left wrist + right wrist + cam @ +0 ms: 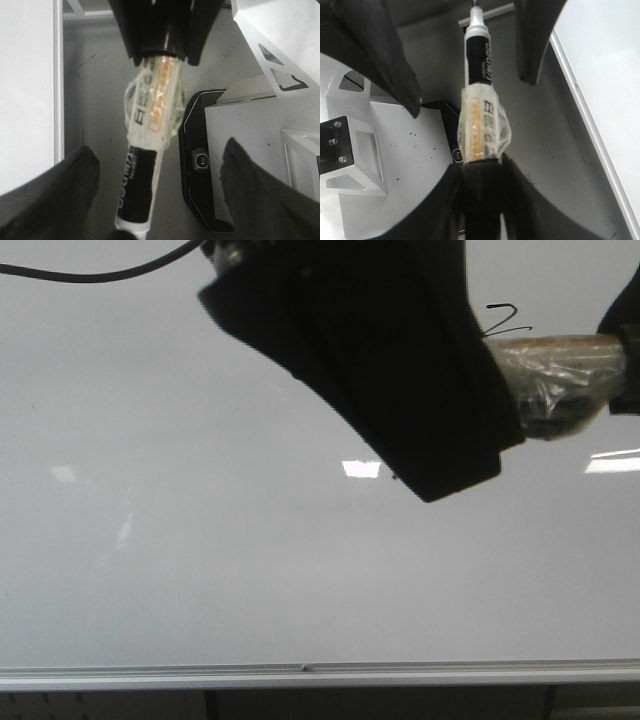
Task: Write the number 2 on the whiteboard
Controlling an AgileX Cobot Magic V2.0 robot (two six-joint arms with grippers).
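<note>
Gripping a taped marker (479, 100), right end effector (480, 185) beside number 2 (508, 320)

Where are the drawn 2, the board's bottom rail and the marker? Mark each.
number 2 (507, 320), front view, middle of the strokes.
bottom rail (150, 677), front view, bare metal.
marker (479, 65), right wrist view, black label.

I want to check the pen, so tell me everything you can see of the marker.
The marker has a white barrel with a black printed band and a small dark tip. Its rear half is wrapped in crinkled clear tape over an orange label, and the right hand is shut on that end. The tip end sits between the open fingers of the left hand, seemingly untouched.
</note>
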